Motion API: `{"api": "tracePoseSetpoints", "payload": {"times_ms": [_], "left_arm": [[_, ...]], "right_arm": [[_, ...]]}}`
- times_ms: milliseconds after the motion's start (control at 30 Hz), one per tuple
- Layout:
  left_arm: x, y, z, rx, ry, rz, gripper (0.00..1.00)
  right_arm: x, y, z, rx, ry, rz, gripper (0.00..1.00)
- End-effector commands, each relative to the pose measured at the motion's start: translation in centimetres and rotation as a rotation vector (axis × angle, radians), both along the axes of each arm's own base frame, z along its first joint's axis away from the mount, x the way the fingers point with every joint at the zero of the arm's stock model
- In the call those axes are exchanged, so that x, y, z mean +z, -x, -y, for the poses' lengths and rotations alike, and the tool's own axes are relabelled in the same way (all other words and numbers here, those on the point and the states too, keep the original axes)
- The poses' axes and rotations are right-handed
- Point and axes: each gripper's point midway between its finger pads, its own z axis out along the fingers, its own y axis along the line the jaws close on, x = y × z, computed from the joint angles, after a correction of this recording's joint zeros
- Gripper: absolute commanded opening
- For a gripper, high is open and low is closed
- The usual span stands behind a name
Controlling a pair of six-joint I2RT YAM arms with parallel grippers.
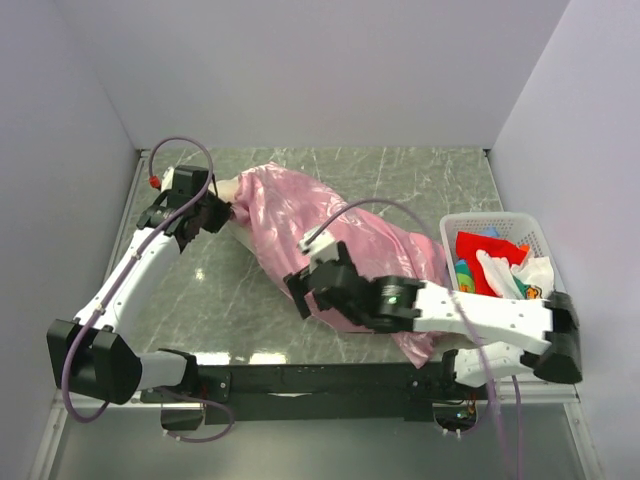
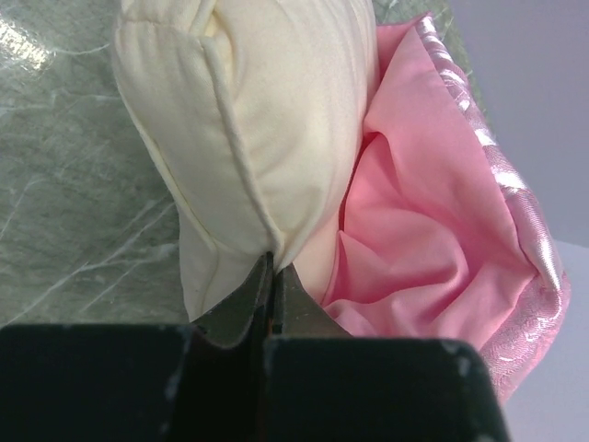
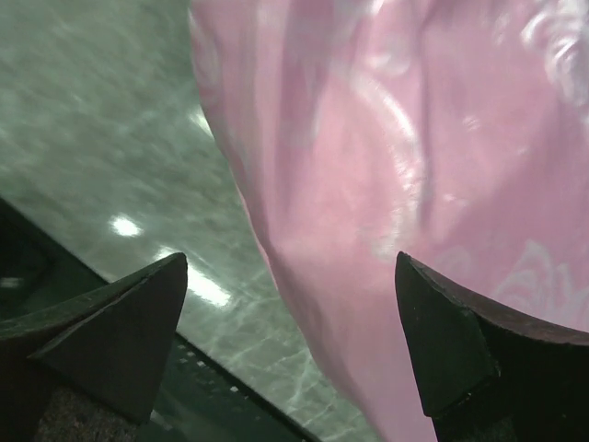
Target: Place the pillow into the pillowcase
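Note:
The pink shiny pillowcase [image 1: 335, 235] lies diagonally across the green marble table [image 1: 420, 175] and bulges. The cream pillow [image 1: 228, 189] sticks out of its far-left opening; the rest is hidden inside. In the left wrist view the pillow's piped corner [image 2: 258, 120] stands beside the pink opening [image 2: 433, 239]. My left gripper [image 1: 222, 212] is shut on the pillow's seam edge [image 2: 273, 262]. My right gripper [image 1: 305, 290] is open, just over the near side of the pillowcase [image 3: 368, 166], with pink fabric between its spread fingers [image 3: 290, 260].
A white basket [image 1: 530, 222] at the right holds a red cloth [image 1: 480, 250] and a white printed cloth [image 1: 520, 275]. Grey walls close in the table at left, back and right. The black base rail [image 1: 320, 380] runs along the near edge.

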Motion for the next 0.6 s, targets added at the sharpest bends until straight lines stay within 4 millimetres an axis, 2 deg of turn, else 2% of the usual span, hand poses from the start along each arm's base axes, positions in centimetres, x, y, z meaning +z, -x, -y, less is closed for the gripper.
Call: {"api": "tracePoseSetpoints", "payload": {"times_ms": [0, 67, 100, 133, 200, 233, 267, 333, 367, 400, 433, 467, 500, 533, 567], "left_arm": [[4.2, -0.7, 0.8, -0.033, 0.047, 0.143, 0.01], [4.9, -0.4, 0.4, -0.032, 0.024, 0.163, 0.01], [4.9, -0.2, 0.2, -0.034, 0.012, 0.159, 0.01], [5.3, 0.2, 0.0, -0.039, -0.002, 0.175, 0.01], [5.7, 0.6, -0.4, -0.037, -0.021, 0.187, 0.01], [5.9, 1.2, -0.7, -0.045, -0.039, 0.197, 0.01], [6.0, 1.6, -1.0, -0.043, -0.050, 0.201, 0.01], [6.9, 2.7, -1.9, -0.038, -0.093, 0.219, 0.01], [7.4, 3.1, -2.3, -0.034, -0.109, 0.229, 0.01], [8.0, 3.7, -2.6, -0.030, -0.119, 0.240, 0.01], [9.9, 4.6, -3.3, -0.017, -0.141, 0.291, 0.01], [10.6, 5.3, -3.7, -0.012, -0.153, 0.300, 0.01], [11.5, 5.8, -4.0, -0.005, -0.156, 0.323, 0.01], [13.4, 6.4, -4.3, 0.000, -0.154, 0.369, 0.01], [13.7, 6.8, -4.3, -0.002, -0.153, 0.369, 0.01]], "right_arm": [[-5.5, -1.1, 0.0, -0.117, 0.094, 0.062, 1.00], [-6.7, -1.4, 0.1, -0.130, 0.133, 0.074, 1.00], [-8.0, -1.9, 0.3, -0.147, 0.189, 0.080, 1.00], [-8.1, -2.9, 1.0, -0.195, 0.225, 0.105, 1.00], [-7.9, -3.9, 1.0, -0.214, 0.274, 0.119, 0.97], [-6.7, -4.5, 0.9, -0.208, 0.280, 0.144, 0.91], [-5.8, -4.8, 0.8, -0.205, 0.278, 0.158, 0.64], [-2.5, -5.0, 1.0, -0.186, 0.255, 0.196, 0.38], [0.1, -4.9, 0.6, -0.164, 0.213, 0.199, 0.08], [3.2, -4.5, 0.8, -0.132, 0.146, 0.213, 0.02], [5.3, -4.2, 0.7, -0.075, 0.125, 0.230, 0.00], [8.5, -3.5, 0.2, -0.006, 0.044, 0.231, 0.00], [11.2, -3.3, 0.9, 0.013, -0.015, 0.248, 0.00], [12.7, -3.4, 1.3, 0.037, -0.036, 0.250, 0.00], [14.9, -4.3, 2.1, 0.057, -0.070, 0.228, 0.00]]}}
